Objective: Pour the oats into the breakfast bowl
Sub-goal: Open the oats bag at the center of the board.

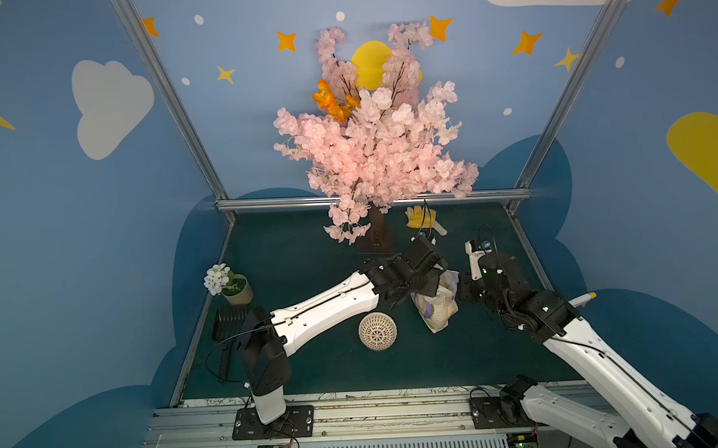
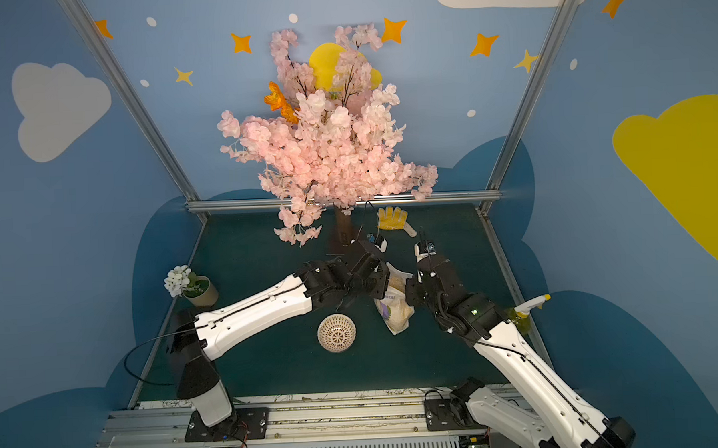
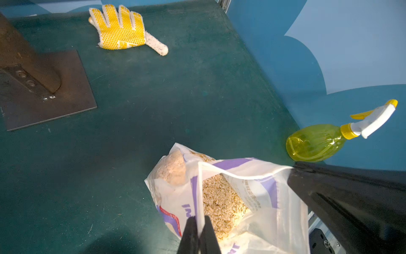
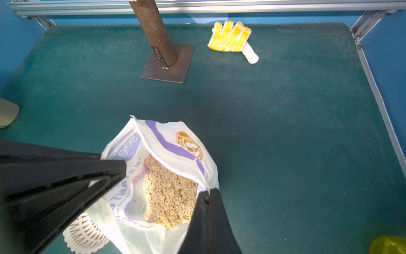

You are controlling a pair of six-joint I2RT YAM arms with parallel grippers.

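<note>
The dark green tabletop [image 1: 308,252] sits inside blue walls [image 1: 58,230] painted with clouds and stars. The left gripper [image 3: 198,221] and the right gripper [image 4: 209,194] are each pinched tight on the open top of the oats bag [image 1: 436,309]. The bag is near the middle, just beside the breakfast bowl [image 1: 377,331]. A pink flower tree [image 1: 370,149] stands at the back.

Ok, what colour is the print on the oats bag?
Purple, with a red mark; the bag shows best in the left wrist view.

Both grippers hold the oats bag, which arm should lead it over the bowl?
Probably left: the bowl lies on that arm's side of the bag. The left gripper and right gripper are each shut on the bag's rim.
</note>
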